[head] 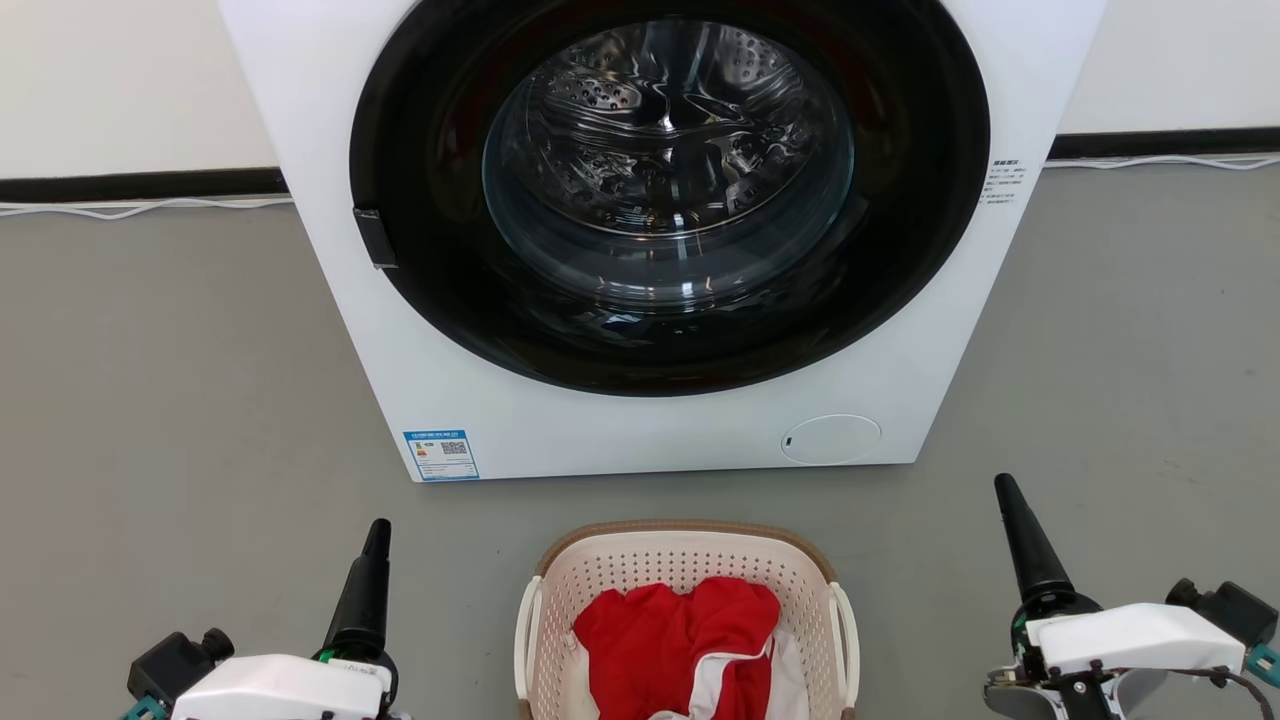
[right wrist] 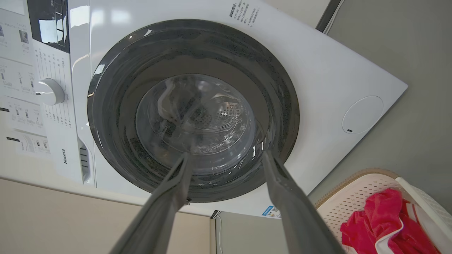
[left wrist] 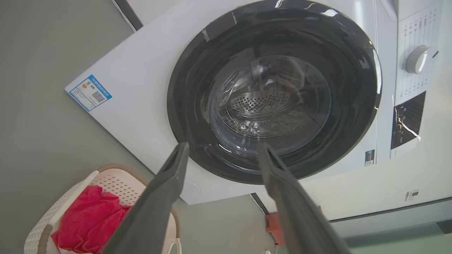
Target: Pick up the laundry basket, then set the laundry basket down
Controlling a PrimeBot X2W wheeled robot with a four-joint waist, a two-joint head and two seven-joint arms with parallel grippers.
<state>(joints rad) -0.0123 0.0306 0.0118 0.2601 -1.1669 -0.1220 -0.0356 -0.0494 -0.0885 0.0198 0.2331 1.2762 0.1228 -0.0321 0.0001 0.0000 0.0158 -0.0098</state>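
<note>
With the left gripper (left wrist: 223, 144) and right gripper (right wrist: 226, 154) held wide open and empty, the laundry basket (head: 640, 565) could be tipped, its red cloth (head: 670, 630) spilled, if lifted unevenly.

Setting looked like a laundry mock-up in a bare test room: Hisense front-loading washing machine (head: 640, 425) alone on grey floor (head: 150, 400), plain white wall (head: 120, 80), black baseboard (head: 140, 185), loose cable (head: 140, 209), laundry basket (head: 680, 560) of clothes (head: 670, 630) before it.
</note>
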